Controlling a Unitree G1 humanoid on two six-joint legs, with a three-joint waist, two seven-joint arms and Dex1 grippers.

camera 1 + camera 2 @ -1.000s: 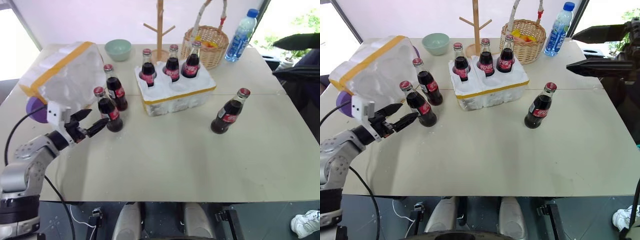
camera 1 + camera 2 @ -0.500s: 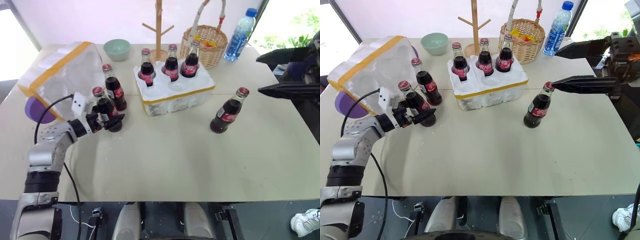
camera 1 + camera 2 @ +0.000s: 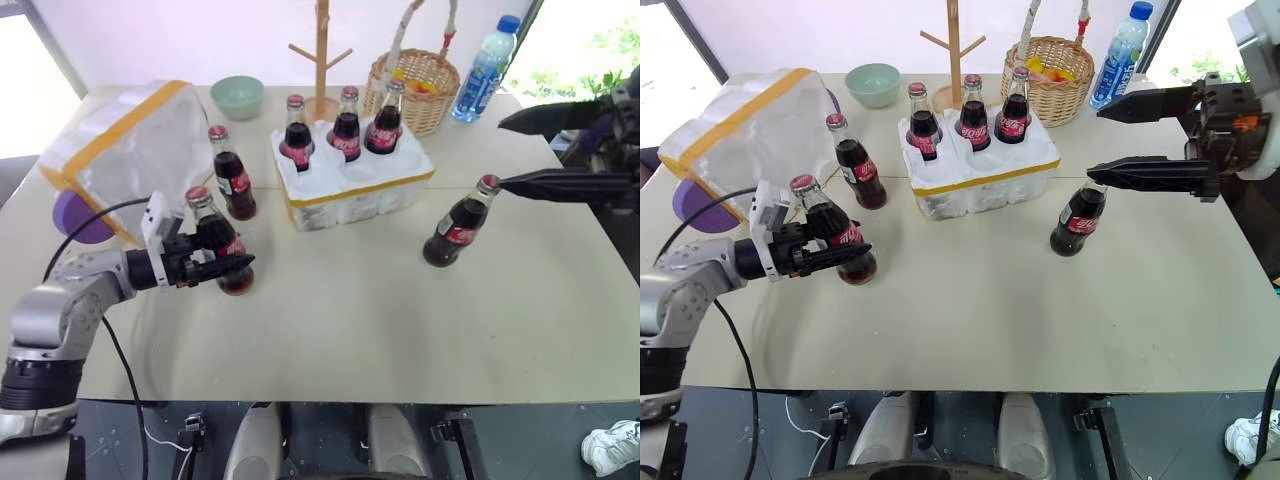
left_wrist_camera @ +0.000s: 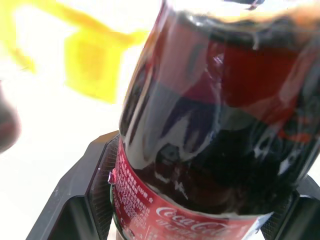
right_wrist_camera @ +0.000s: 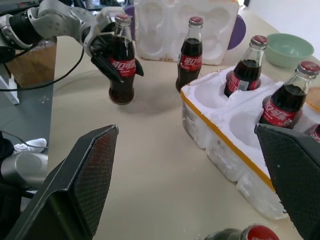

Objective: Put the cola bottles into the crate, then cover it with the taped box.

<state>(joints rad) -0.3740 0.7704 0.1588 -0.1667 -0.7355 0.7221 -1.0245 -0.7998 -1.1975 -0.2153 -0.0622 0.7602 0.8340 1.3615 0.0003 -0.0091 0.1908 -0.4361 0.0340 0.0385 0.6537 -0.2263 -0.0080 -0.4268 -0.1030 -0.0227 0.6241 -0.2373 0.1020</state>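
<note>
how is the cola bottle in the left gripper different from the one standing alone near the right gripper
The bottle in the left gripper has the left gripper's fingers round its body; the lone bottle stands free, with the right gripper open above it. The gripped one is beside the taped box, the lone one past the crate. Both have red caps and dark cola.

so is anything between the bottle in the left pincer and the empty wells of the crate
Nothing visible blocks it. The left pincer holds a cola bottle, and bare table lies between it and the crate, whose empty front wells face it. Another bottle stands off to the side.
</note>
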